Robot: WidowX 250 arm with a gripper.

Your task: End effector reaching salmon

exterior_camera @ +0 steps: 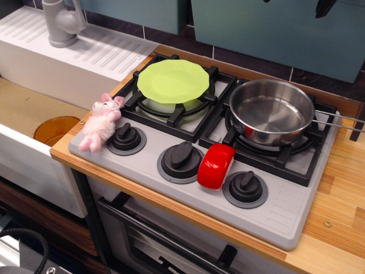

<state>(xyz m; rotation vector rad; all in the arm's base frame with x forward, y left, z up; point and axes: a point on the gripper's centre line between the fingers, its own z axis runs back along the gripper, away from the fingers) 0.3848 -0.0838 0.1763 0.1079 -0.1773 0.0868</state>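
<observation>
On the stove's near edge, between the middle and right knobs: salmon [216,166], untouched | end effector [325,6]: only dark fingertips at far top right, finger spread can't be told | reach barely begun.

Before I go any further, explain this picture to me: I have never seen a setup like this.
This is one camera looking down from the front at a toy kitchen. On the grey stove a green plate covers the left burner and a steel pan sits on the right one. Along the front are three black knobs; a plush pink pig lies by the left knob, and the red salmon rests between the middle and right knobs. Only the dark fingertips of the robot's end effector are visible at the top edge, and nothing is held.
</observation>
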